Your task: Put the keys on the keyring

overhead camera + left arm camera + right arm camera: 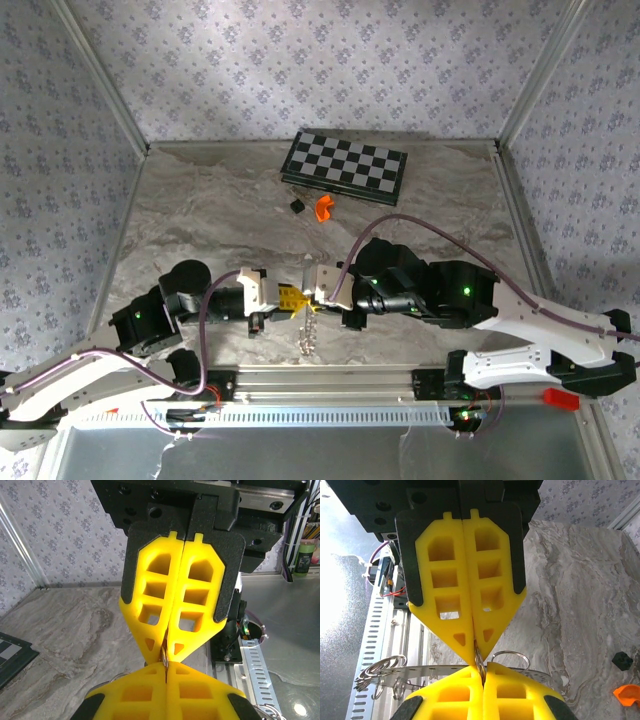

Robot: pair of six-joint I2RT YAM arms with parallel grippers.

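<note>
- Though pressed pad to pad, nipping a thin metal edge all the same with the left gripper [165, 652], right at the very tips.
- Same with the right gripper [477, 652]: yellow fingers closed flat, pinching a thin wire loop at the point.
- Meeting nose to nose in the top view, left coming in from 9 o'clock and right from 3 o'clock, tips touching or nearly so.
- Judged to be one and the same loop of the keyring [440, 672], clamped from both sides.
- Rest of it, a perforated silvery strip and several wire rings, spreading toward 9 o'clock in the right wrist view.
- In the top view, dangling toward 6 o'clock from the tips; hanging well above the table [200, 230].
- Cannot pick out the keys: too small and too close in colour to the yellow pads to say whether caught in either pinch or lying elsewhere.
- Further out at 12 o'clock, well apart from the work: black cube [296, 205], orange curved piece [324, 207] just beside it at its 3 o'clock, chessboard [345, 165] beyond, near the far wall.
- Step in hand, by the look of it: steadying the loop with two grips ahead of threading.
- Next move likely calling for one firm grip and the other freed to fetch or turn a key.
- Then fine alignment of the metal end with the ring's gap and a slow feed, limp links being apt to swing or slip.
</note>
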